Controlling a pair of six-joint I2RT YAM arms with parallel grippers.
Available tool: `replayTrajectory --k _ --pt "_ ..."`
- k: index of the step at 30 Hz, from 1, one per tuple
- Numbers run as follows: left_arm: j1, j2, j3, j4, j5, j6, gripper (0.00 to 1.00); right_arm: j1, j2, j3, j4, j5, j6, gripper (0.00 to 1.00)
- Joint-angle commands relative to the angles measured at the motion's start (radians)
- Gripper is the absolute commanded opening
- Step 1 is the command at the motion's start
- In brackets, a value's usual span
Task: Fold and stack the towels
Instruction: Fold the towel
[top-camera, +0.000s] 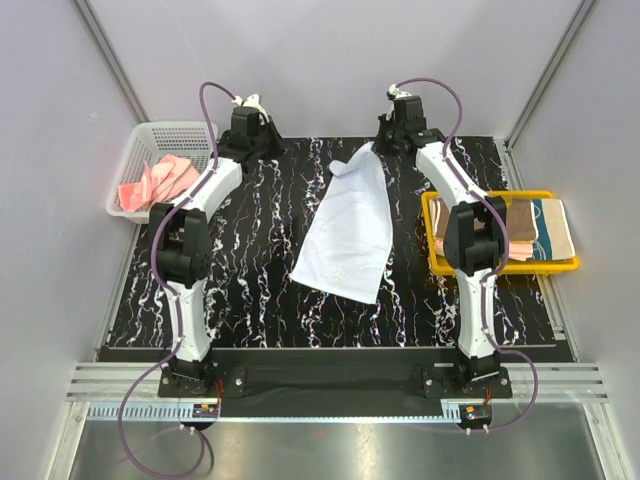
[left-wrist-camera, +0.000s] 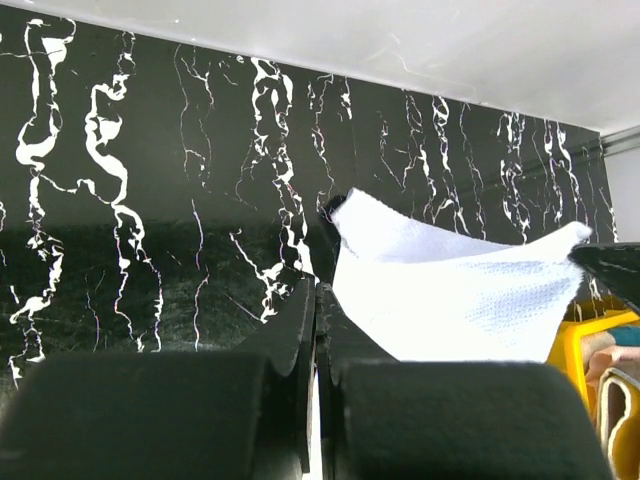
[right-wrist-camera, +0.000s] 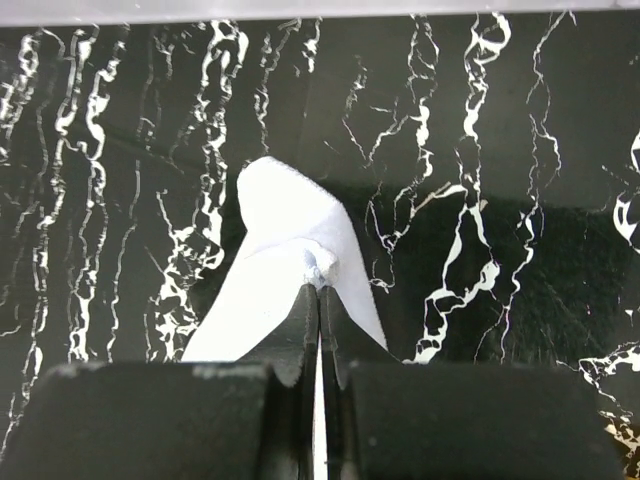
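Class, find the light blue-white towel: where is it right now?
In the top view the light blue-white towel lies central on the black table, left of the yellow tray, its far corner pinched in the right claw.

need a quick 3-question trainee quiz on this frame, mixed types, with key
1. True or false: the right gripper is shut on a corner of the white towel.
2. Multiple choice: where do the folded towels lie? A) in the yellow tray B) in the middle of the table C) on the left arm's base
3. Fill in: the coral pink towels lie at the far left in the ___.

Key:
1. True
2. A
3. white mesh basket
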Motion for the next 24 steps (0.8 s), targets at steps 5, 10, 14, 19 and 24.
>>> replayTrajectory --k 5,10,14,19,24 --pt "0.006 0.014 0.018 0.063 0.096 0.016 0.05 0.002 -0.106 -0.071 0.105 -0.051 0.012 0.0" --pt "0.004 0.033 -0.031 0.116 0.129 -0.032 0.2 0.013 -0.187 -0.223 0.181 -0.075 0.027 0.0" --pt "0.004 0.036 -0.065 0.133 0.139 -0.058 0.25 0.036 -0.26 -0.318 0.217 -0.082 0.026 0.0" --pt "-0.002 0.074 -0.028 0.133 0.173 -0.102 0.42 0.08 -0.312 -0.395 0.217 -0.052 0.003 0.0" --pt "-0.026 0.172 0.043 0.115 0.195 -0.147 0.48 0.12 -0.379 -0.528 0.243 -0.034 -0.002 0.0"
